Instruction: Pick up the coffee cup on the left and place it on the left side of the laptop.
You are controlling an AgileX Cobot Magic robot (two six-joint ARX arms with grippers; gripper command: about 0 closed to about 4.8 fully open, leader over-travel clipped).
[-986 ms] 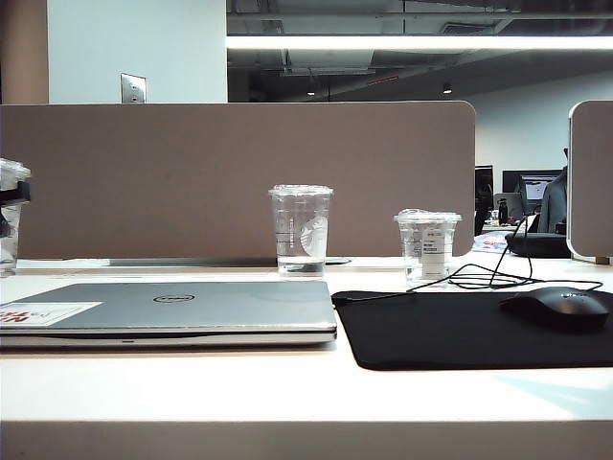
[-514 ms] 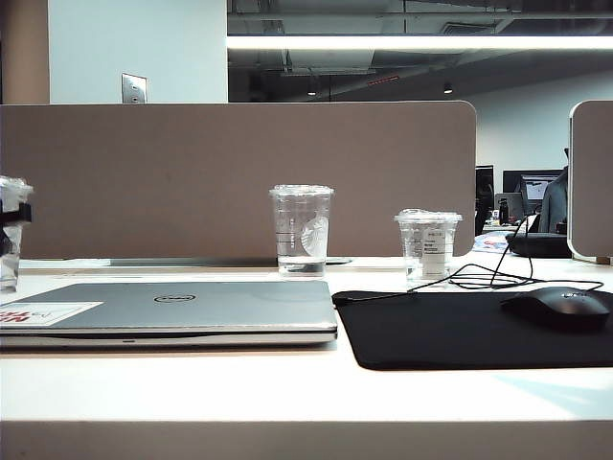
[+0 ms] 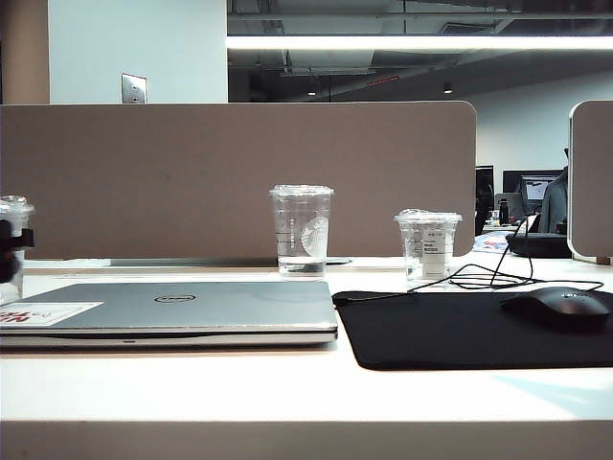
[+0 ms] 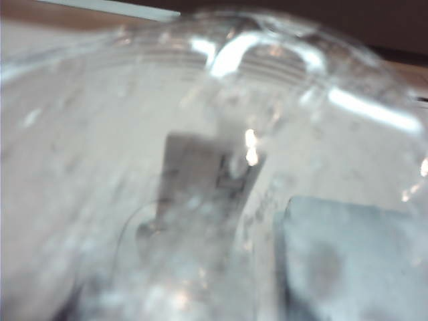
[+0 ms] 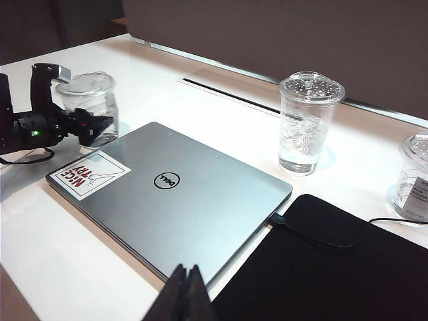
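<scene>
The coffee cup (image 3: pixel 11 206), short and clear with a flat lid, is at the far left edge, just left of the closed silver laptop (image 3: pixel 220 307). In the right wrist view the cup (image 5: pixel 100 90) sits low beside the laptop's (image 5: pixel 200 200) stickered corner. The black left gripper (image 5: pixel 85 97) has one finger on each side of it. The cup (image 4: pixel 221 134) fills the left wrist view, blurred; I cannot see whether the fingers still press on it. My right gripper (image 5: pixel 186 271) is shut and empty, above the laptop's near edge.
A taller clear cup with a round logo (image 3: pixel 301 228) stands behind the laptop. A short cup with a white label (image 3: pixel 427 243) stands to its right. A black mouse mat (image 3: pixel 460 326) carries a black mouse (image 3: pixel 560 307) and its cable. A beige partition (image 3: pixel 239 172) closes the back.
The coffee cup and the left gripper round it have sunk from higher at the left edge down to table level beside the laptop. The right gripper has not moved.
</scene>
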